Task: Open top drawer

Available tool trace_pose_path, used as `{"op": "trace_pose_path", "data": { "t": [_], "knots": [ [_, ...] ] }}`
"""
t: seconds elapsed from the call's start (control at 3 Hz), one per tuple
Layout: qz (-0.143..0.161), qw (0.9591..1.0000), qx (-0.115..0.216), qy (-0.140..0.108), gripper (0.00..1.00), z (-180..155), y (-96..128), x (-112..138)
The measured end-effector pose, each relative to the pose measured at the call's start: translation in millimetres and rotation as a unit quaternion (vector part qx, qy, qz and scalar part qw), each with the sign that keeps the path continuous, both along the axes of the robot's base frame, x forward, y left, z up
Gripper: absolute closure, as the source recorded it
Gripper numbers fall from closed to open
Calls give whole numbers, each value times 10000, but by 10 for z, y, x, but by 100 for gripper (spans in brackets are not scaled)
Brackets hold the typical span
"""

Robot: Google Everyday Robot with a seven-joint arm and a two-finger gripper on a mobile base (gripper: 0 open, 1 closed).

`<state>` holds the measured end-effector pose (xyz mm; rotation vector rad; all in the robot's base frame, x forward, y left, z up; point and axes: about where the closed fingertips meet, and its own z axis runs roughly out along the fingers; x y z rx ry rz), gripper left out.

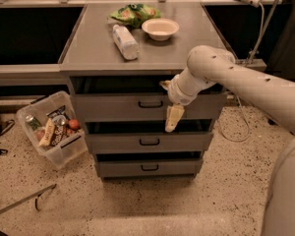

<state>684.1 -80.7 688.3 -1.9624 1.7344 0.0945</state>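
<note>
While my arm (pixel 246 82) lies across from the right, it hides the right end of the top drawer (pixel 113 108), which sits just under the tabletop (pixel 93 48). My gripper (pixel 173 113) hangs in front of that drawer, just right of its black handle (pixel 150 103). How far open it is, or holding anything? Fully open, holding nothing. Bottle (pixel 125 41) label: unreadable. Packets in the bin (pixel 69 151): no legible print.
</note>
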Motion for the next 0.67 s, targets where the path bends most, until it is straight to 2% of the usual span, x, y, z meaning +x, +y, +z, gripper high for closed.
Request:
{"op": "trace_pose_path", "data": {
  "t": [0.33, 0.67],
  "knots": [
    [76, 9996, -79, 267, 0, -251, 72, 166],
    [82, 9976, -129, 678, 0, -459, 8, 96]
  ]
}}
